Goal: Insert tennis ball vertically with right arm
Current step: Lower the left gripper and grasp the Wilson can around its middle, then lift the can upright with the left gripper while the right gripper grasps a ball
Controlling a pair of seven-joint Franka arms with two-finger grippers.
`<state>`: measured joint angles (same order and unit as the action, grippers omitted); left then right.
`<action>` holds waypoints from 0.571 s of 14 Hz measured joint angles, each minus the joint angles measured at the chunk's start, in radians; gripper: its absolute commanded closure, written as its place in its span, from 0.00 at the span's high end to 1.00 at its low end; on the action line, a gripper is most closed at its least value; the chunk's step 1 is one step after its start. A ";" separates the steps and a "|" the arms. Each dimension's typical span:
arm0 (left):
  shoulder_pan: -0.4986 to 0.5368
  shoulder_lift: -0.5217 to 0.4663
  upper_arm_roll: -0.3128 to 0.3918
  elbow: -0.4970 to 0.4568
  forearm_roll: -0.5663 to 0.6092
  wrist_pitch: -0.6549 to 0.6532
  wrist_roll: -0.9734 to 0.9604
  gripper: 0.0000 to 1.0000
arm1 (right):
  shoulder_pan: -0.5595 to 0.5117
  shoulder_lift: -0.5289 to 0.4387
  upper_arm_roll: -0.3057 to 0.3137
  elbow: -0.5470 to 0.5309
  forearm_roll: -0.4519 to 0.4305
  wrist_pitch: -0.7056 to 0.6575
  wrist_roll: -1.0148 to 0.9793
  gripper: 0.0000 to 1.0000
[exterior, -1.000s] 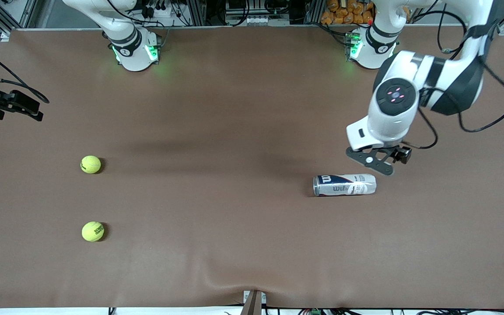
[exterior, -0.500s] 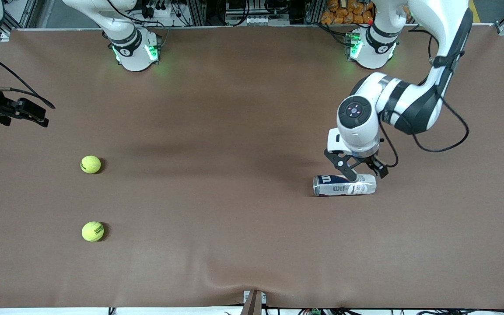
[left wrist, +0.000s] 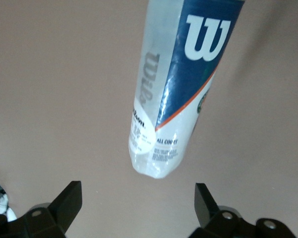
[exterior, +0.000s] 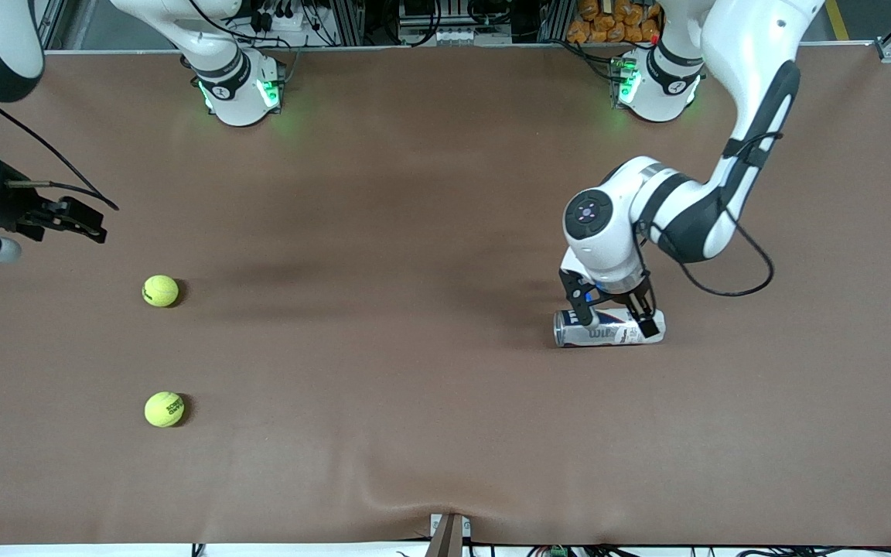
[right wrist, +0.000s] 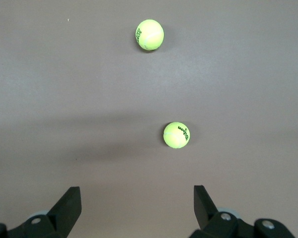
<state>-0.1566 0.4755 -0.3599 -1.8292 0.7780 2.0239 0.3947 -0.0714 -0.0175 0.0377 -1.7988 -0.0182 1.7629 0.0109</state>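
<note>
Left gripper is hanging open over your lying can; right gripper, open too, is coming down; both balls are unpicked.

White jointed arms, black joint bands, looping black cables, green base lights.

Wilson can lying (end effector spread).
</note>
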 measured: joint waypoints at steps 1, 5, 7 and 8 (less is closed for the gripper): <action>-0.002 0.016 0.000 0.000 0.012 0.004 0.000 1.00 | 0.000 0.000 0.000 -0.024 0.000 0.025 0.000 1.00; -0.001 0.065 0.000 -0.001 0.031 0.013 0.001 1.00 | -0.007 0.005 -0.001 -0.158 0.000 0.162 0.000 1.00; -0.002 0.077 0.000 -0.001 0.053 0.015 0.001 1.00 | -0.016 0.018 -0.001 -0.226 0.000 0.237 0.000 1.00; -0.003 0.082 0.000 -0.001 0.074 0.016 0.001 1.00 | -0.024 0.033 -0.001 -0.259 0.000 0.285 0.000 1.00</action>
<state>-0.1594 0.5576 -0.3601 -1.8299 0.8523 2.0399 0.3960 -0.0956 0.0159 0.0362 -2.0576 -0.0181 2.0475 0.0107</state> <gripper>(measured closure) 0.000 0.000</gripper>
